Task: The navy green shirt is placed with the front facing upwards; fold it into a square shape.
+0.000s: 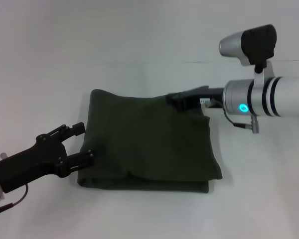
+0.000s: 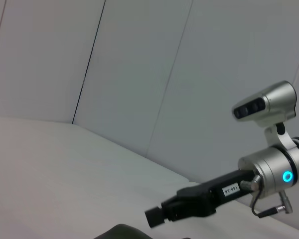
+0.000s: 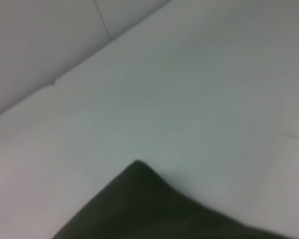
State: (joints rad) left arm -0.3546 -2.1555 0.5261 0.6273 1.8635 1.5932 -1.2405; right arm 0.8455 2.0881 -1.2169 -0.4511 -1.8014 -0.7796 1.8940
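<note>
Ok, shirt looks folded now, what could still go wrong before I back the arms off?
The left gripper sits against the navy green shirt's left edge; pulling away could drag the stacked layers apart. The right gripper rests at the far right corner, which might lift or unfold with it.

The left gripper [image 1: 77, 144] is matte black and angular, with small screws on its jaws and a thin dark red cable near its silver wrist. The right gripper [image 1: 182, 99] is also black, carrying a small white label, on a silver and white forearm with black rings, a glowing cyan ring light, and a silver-and-black camera pod above.
</note>
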